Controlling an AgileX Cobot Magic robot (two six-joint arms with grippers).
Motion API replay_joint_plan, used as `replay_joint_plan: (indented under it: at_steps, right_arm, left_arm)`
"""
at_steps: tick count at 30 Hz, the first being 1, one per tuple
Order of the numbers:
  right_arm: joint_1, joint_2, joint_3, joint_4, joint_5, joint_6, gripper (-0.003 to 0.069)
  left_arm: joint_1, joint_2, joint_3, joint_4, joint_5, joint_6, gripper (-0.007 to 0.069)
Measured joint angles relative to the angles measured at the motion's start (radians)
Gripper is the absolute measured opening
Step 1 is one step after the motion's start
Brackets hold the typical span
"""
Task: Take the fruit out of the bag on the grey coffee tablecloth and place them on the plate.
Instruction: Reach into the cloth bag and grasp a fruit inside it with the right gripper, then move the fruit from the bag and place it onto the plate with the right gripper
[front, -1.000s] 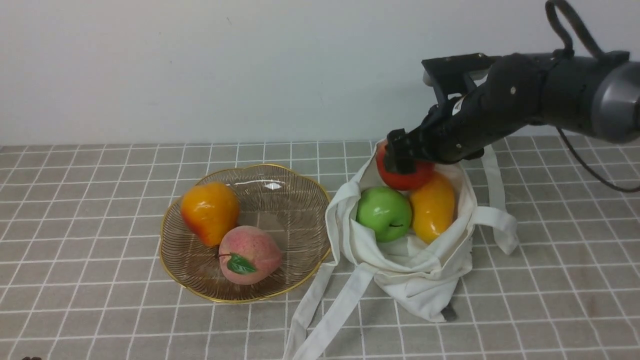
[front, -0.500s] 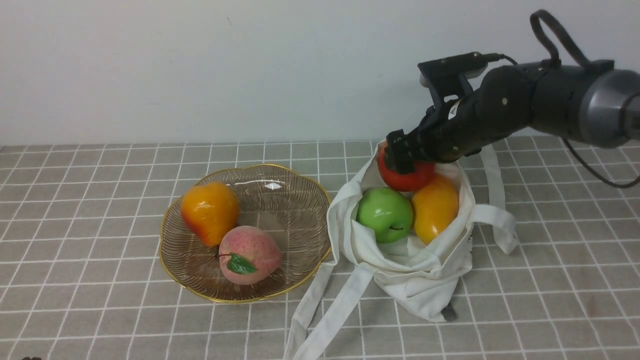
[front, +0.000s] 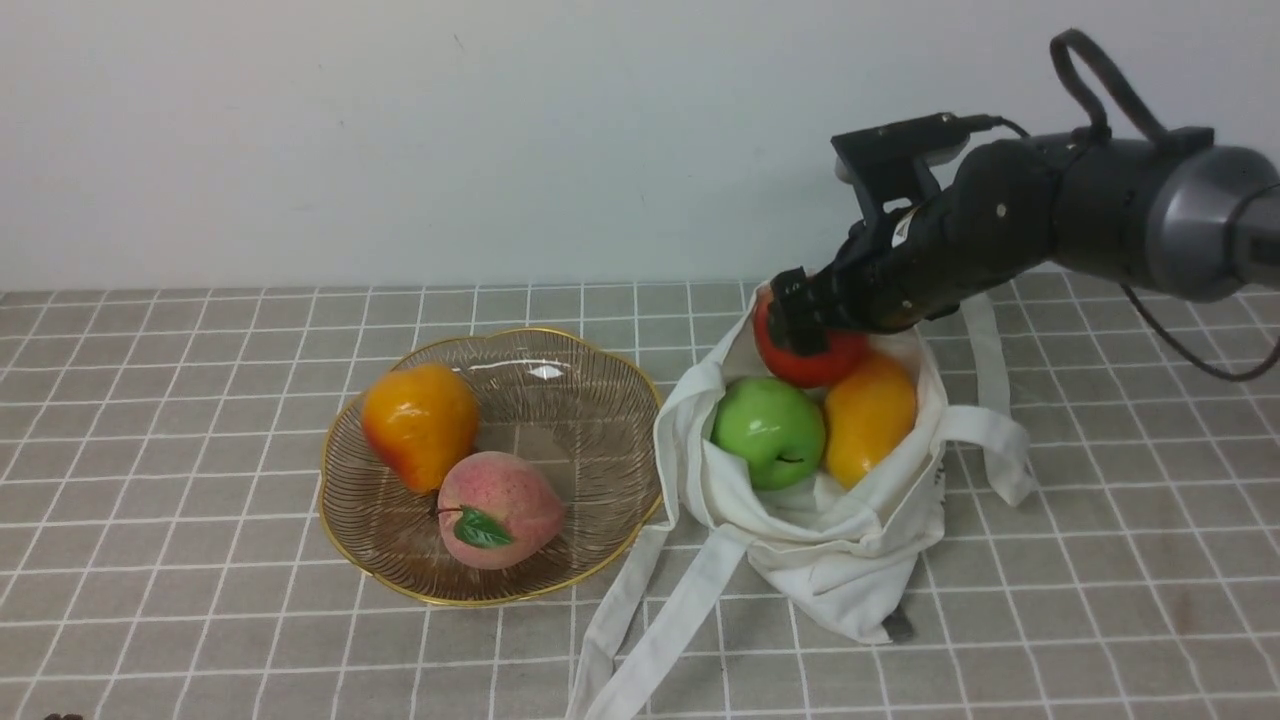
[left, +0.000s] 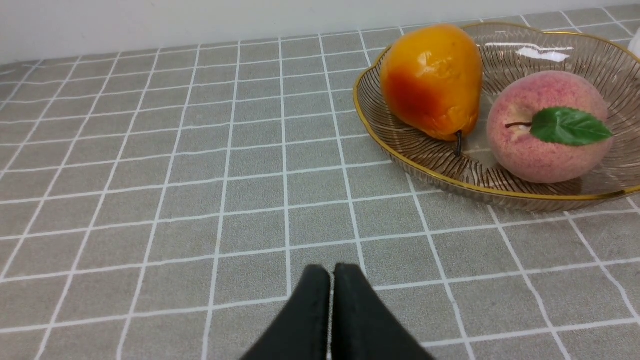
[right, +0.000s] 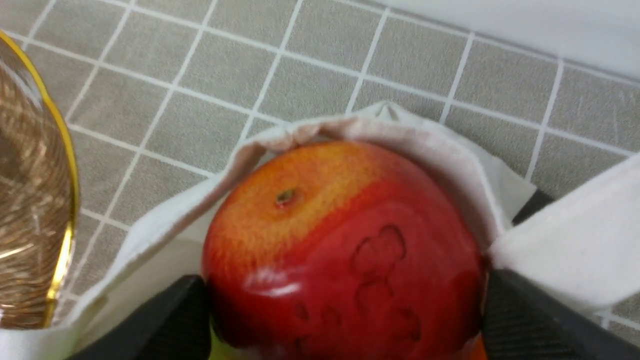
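Lettering first: can only spot a tiny dark mark (front: 941, 478) on the side of the bag (front: 830, 560), way too small to read. Got the right gripper (front: 805, 318) spread wide around the red apple (front: 812, 362), fingers snug beside it but not clamping, far finger hidden behind it from the front. Can see that apple resting at the bag's back, green apple (front: 768, 430) and mango (front: 868, 418) touching it, bottoms buried in canvas. Found the bag right of the middle of the tablecloth (front: 200, 600), just beside the plate (front: 560, 375), itself holding a pear (front: 420, 425) and a peach (front: 498, 510). Lost one strap (front: 650, 620) off the picture's bottom edge. Only caught the left gripper (left: 331, 285) on its wrist camera, tips pressed together over bare cloth near the plate.
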Motion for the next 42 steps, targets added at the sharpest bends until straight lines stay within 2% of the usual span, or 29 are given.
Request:
replay_joint_plan:
  at_steps: [5,10,28,36,40,42]
  right_arm:
    - [0.0,0.025,0.0,0.0,0.004,-0.008,0.0668]
    - [0.0,0.025,0.0,0.0,0.005,-0.01,0.0596]
    - [0.0,-0.031,-0.005,-0.053,0.085,-0.013,0.0597]
    - [0.0,-0.153,-0.005,0.012,0.26,-0.013,0.0597]
    - [0.0,-0.228,-0.005,0.083,0.352,-0.02,0.0597]
    - [0.001,-0.262,-0.005,0.16,0.378,-0.055,0.0597]
  left_arm:
    - [0.0,0.0,0.0,0.0,0.0,0.0,-0.0008]
    - [0.0,0.0,0.0,0.0,0.0,0.0,-0.0008]
    - [0.0,0.0,0.0,0.0,0.0,0.0,-0.0008]
    - [0.0,0.0,0.0,0.0,0.0,0.0,-0.0008]
    - [0.0,0.0,0.0,0.0,0.0,0.0,-0.0008]
    - [0.0,0.0,0.0,0.0,0.0,0.0,-0.0008]
